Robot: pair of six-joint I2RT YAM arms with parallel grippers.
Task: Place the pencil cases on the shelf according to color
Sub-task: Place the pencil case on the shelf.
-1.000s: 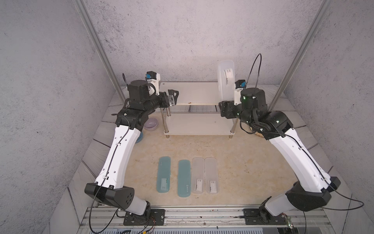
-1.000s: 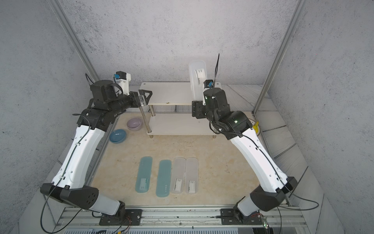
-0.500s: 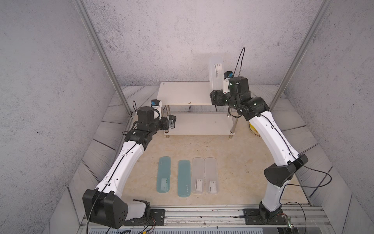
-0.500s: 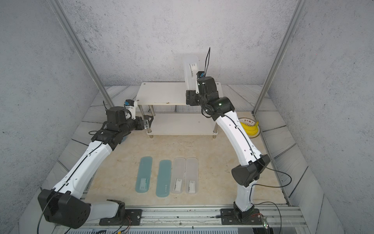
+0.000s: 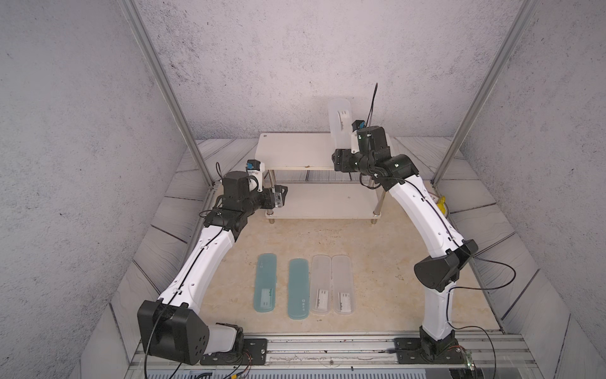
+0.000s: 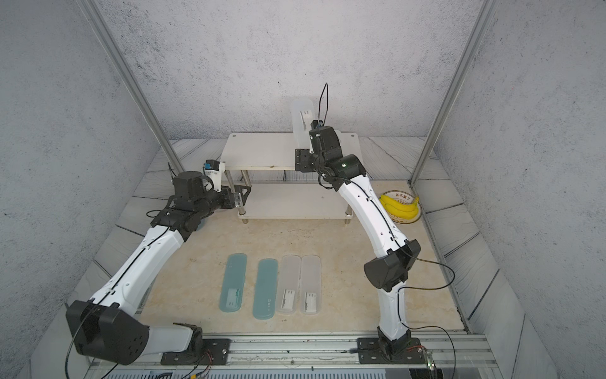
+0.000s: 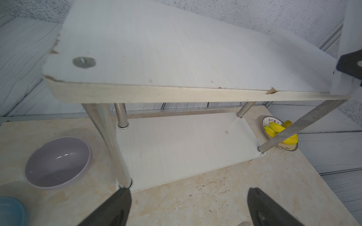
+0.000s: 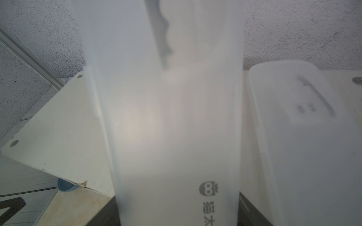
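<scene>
Row of four pencil cases nearest my cameras, flat on the tabletop [image 5: 377, 262] in both top views: two teal cases [image 5: 265, 284] on the left with a gap between them, two frosted cases [image 5: 320, 284] on the right, just beside each other, all long sides parallel.

Beyond them, left gripper [image 5: 284, 197] near the front-left leg of the shelf [image 5: 295, 152]. In its wrist view I see both fingers [image 7: 117, 205] spread wide, holding nothing. Lilac bowl [image 7: 58, 162] and blue bowl [image 7: 9, 209] sit on the tabletop beside the shelf's left end. Bananas [image 6: 398, 205] on a plate [image 6: 406, 220] rest beside its right end.

Farther on, right gripper [image 5: 341, 159] over the right part of the top board, clamped on the lower end of a held frosted case [image 5: 341, 128] that stands nearly upright. Whether that end touches the board I cannot tell. Beside it in the right wrist view, a sixth case [image 8: 303, 137], frosted, lies flat on the top board.
</scene>
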